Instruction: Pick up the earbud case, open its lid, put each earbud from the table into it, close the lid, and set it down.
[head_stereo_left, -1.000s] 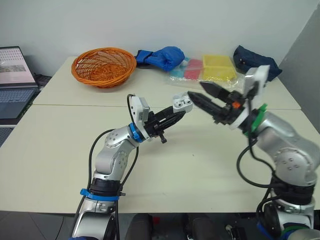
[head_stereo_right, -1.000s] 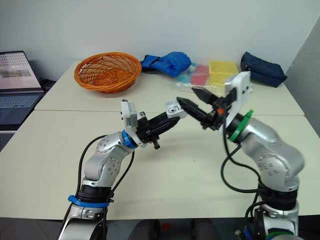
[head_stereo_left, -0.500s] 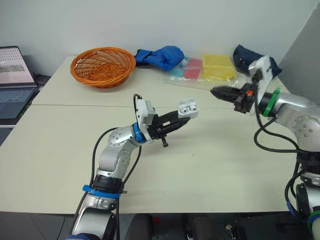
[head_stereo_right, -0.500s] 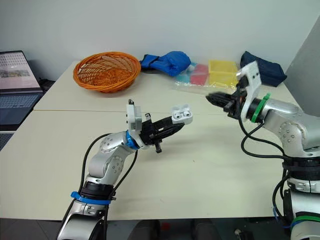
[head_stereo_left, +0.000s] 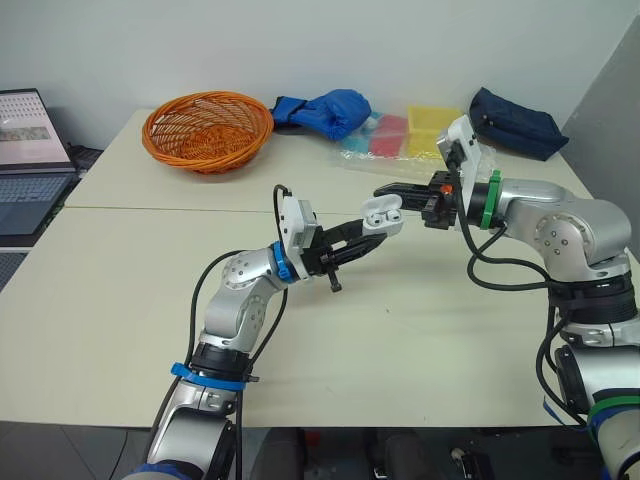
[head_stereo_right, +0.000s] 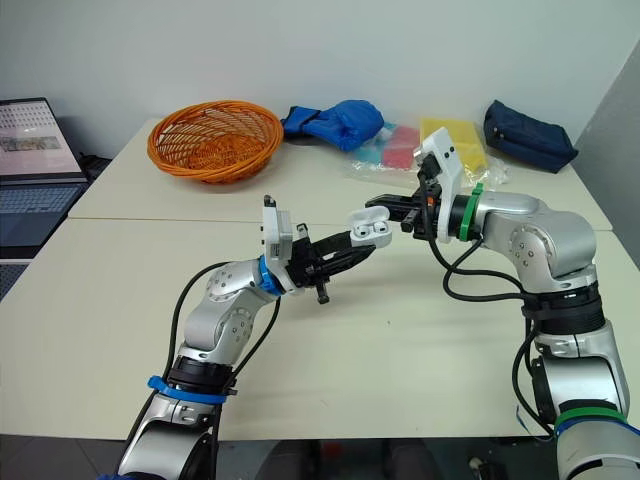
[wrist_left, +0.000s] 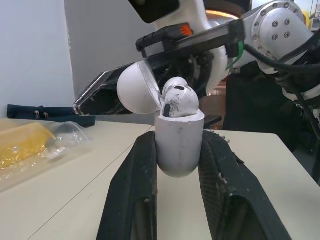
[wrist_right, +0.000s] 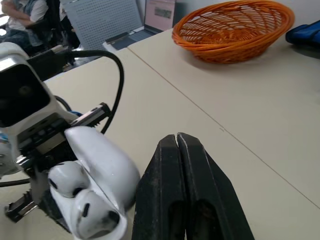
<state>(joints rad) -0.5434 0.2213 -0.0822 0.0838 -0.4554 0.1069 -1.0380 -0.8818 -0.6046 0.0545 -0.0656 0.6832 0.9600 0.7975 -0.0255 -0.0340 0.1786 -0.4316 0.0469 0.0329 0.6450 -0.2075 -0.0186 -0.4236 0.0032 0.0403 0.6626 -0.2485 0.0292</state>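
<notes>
The left gripper (wrist_left: 177, 144) pinches the earbud case (wrist_left: 179, 150) between its two black fingers (wrist_left: 131, 195), one pad on each side of the rounded white body, holding it upright and lifted off the table (head_stereo_left: 420, 330). The case's lid (wrist_left: 136, 92) is hinged back and open, and both earbuds (wrist_right: 75, 192) sit in their wells, their white heads rising just above the rim. Right behind the open lid lies the right gripper (wrist_right: 178, 138), its fingers pressed flat together with nothing between them; the tips reach in beside the back of the lid — whether they touch it cannot be told. The two grippers meet above the middle of the table, the left reaching out from the near side and the right coming across from the robot's right. Beyond the fingertips, along the far edge, a clear plastic bag of yellow and red packets (head_stereo_left: 432, 130) lies closest behind the right gripper, with a dark navy pouch (head_stereo_left: 515, 120) past it to the right. A bundled blue cloth (head_stereo_left: 325, 112) and an orange wicker basket (head_stereo_left: 207, 130) rest farther left — and an open laptop (head_stereo_left: 30, 150) stands off the table's left end.
</notes>
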